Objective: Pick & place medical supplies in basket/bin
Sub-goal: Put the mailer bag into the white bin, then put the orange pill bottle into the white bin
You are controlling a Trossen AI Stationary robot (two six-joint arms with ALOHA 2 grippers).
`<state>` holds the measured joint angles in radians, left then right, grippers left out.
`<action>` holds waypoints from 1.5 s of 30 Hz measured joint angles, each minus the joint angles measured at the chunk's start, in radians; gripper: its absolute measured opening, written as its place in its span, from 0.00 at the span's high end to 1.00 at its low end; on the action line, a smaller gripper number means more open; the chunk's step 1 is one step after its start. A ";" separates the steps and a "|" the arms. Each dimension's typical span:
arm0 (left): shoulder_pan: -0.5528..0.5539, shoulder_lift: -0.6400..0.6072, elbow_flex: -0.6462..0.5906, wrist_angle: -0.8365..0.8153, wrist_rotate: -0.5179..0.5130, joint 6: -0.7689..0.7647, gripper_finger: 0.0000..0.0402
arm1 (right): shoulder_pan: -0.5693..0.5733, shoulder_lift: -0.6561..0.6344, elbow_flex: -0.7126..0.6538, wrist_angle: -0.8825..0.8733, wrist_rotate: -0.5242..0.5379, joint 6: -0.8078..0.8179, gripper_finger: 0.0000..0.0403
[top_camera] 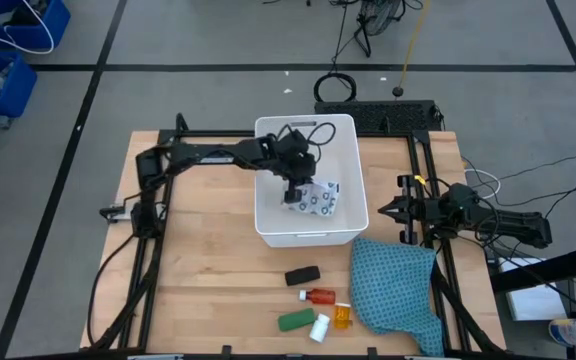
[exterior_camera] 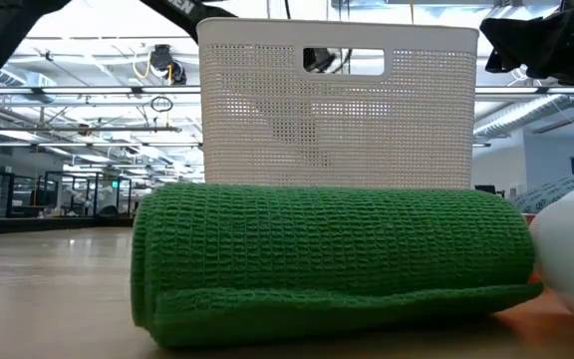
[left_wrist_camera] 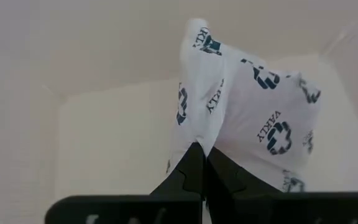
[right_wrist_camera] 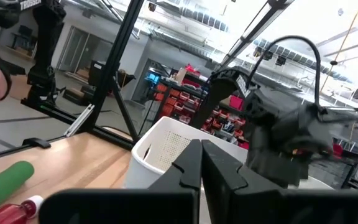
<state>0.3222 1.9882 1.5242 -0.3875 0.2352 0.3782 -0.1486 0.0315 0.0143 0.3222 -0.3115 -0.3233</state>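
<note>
My left gripper (top_camera: 293, 192) reaches down into the white bin (top_camera: 268, 130) and is shut on the white dark-dotted packet (top_camera: 323, 198), which takes up the middle and right part of the left wrist view (left_wrist_camera: 253, 112). On the table near the front edge lie the black oblong piece (top_camera: 302, 275), the small red bottle (top_camera: 319, 296), the orange vial (top_camera: 342, 318), the green oblong (top_camera: 296, 320) and the small white bottle (top_camera: 320, 327). My right gripper (top_camera: 393, 210) waits shut at the table's right, beside the bin, holding nothing. My left gripper pinches the packet by a creased edge (left_wrist_camera: 197, 134) between its two fingers. The fingers slant down into the bin from the table's left side. The packet stands out beyond the fingertips inside the bin; whether its far end lies on the bin's floor I cannot tell.
A teal blue cloth (top_camera: 396, 290) lies crumpled at the front right, next to the loose supplies. Black frame rails (top_camera: 153, 250) run along the table's left and right sides. In the low view the green oblong (exterior_camera: 337, 259) lies in front of the bin's perforated wall (exterior_camera: 337, 110).
</note>
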 joint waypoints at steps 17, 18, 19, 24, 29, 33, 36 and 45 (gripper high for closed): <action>0.004 0.062 0.000 -0.012 -0.016 -0.010 0.88 | 0.000 0.000 0.000 0.001 -0.002 0.000 1.00; 0.003 0.049 0.000 -0.013 -0.017 -0.008 0.85 | 0.000 0.000 0.000 0.001 -0.002 0.000 1.00; 0.003 0.035 0.000 -0.013 -0.017 -0.007 0.81 | 0.000 0.000 0.000 0.001 -0.002 0.000 1.00; -0.007 -0.090 0.000 -0.017 -0.056 -0.015 0.60 | 0.000 0.000 0.000 0.006 -0.003 0.000 1.00; -0.044 -0.339 0.000 -0.103 -0.101 0.005 0.47 | 0.000 0.000 0.000 0.008 -0.003 -0.006 1.00; -0.076 -0.546 0.000 -0.288 -0.115 0.016 0.51 | 0.000 0.000 0.000 0.009 -0.003 -0.008 1.00; -0.090 -0.666 -0.004 -0.405 -0.164 0.006 0.66 | 0.000 0.000 0.000 0.009 -0.002 -0.008 1.00; -0.074 -0.997 -0.381 -0.186 -0.181 -0.067 0.98 | 0.000 0.000 0.000 0.010 -0.002 -0.009 1.00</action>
<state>0.2481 0.9915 1.1433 -0.5733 0.0546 0.3115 -0.1486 0.0315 0.0139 0.3317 -0.3130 -0.3318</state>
